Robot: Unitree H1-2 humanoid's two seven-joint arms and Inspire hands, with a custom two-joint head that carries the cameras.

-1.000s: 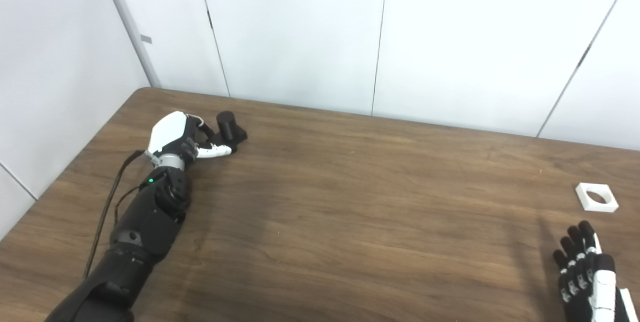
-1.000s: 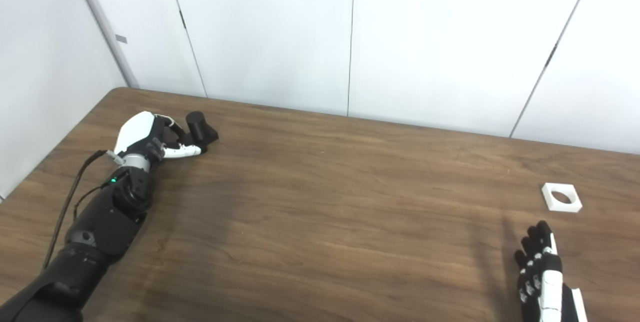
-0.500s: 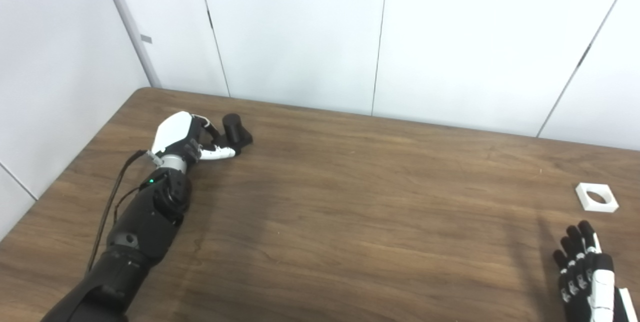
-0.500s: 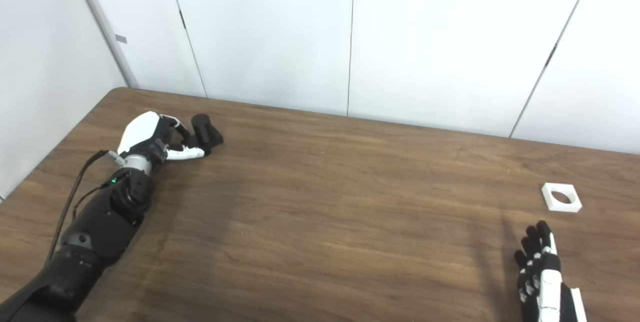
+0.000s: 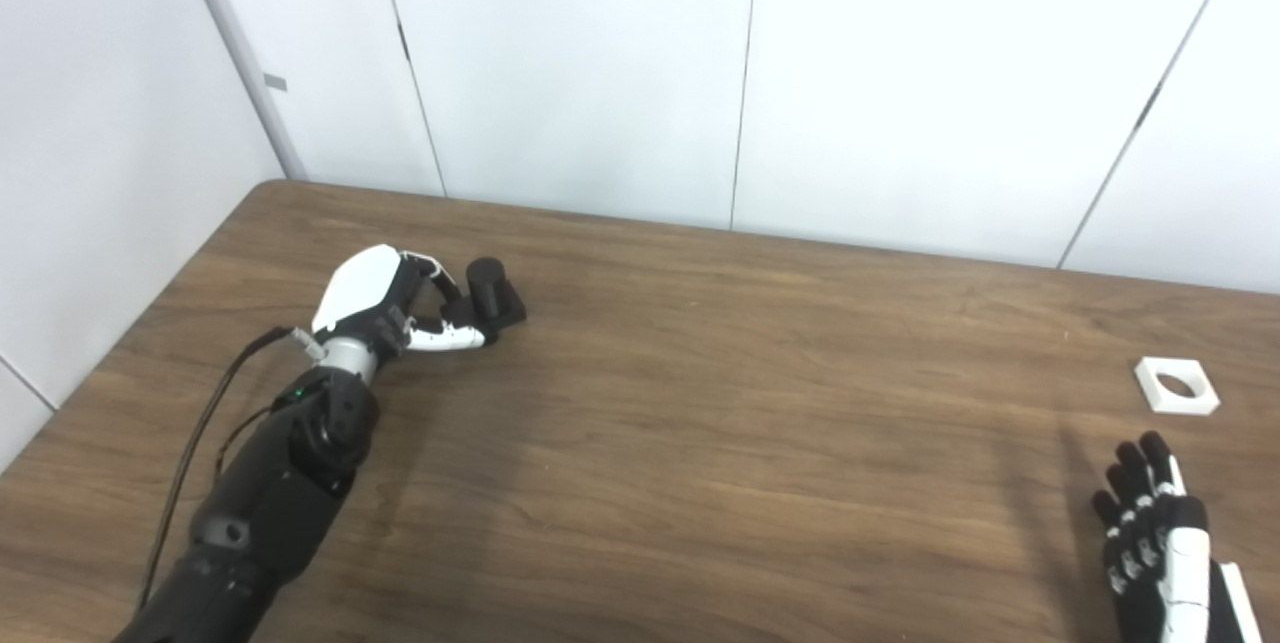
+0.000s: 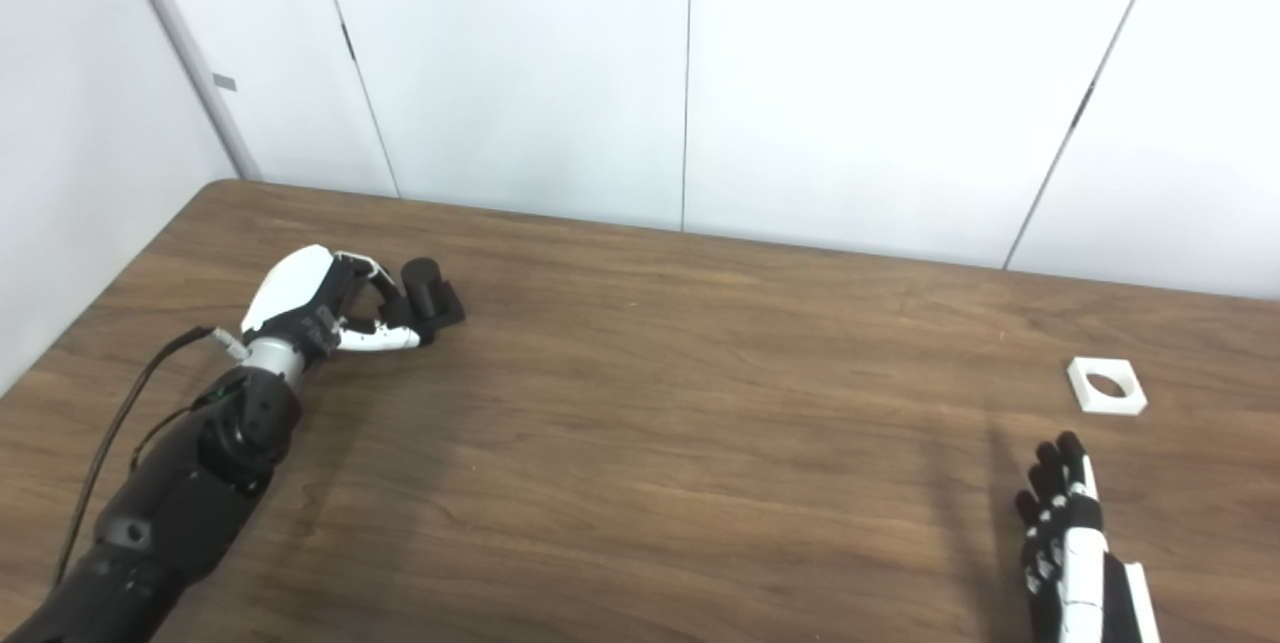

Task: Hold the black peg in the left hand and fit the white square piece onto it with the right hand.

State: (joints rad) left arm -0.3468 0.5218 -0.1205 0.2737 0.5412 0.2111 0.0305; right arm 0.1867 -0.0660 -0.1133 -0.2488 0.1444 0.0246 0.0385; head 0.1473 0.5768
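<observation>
- Left hand [image 5: 385, 298], left of frame, curls its fingers around the black peg [image 5: 490, 290] standing on the table [image 5: 700, 403].
- Right hand [image 5: 1150, 533], lower right corner, is empty, fingers spread.
- White square piece [image 5: 1176, 386] lies flat at the right edge, just above that hand.

Bare table [image 5: 700, 403] lies between the right hand [image 5: 1150, 533] and white square piece [image 5: 1177, 385].

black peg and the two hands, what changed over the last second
The camera shifted a little. Beyond that, the left hand slid the black peg a bit rightward along the table, fingers around its base. The right hand and the white square piece kept their places, apart from each other.
</observation>
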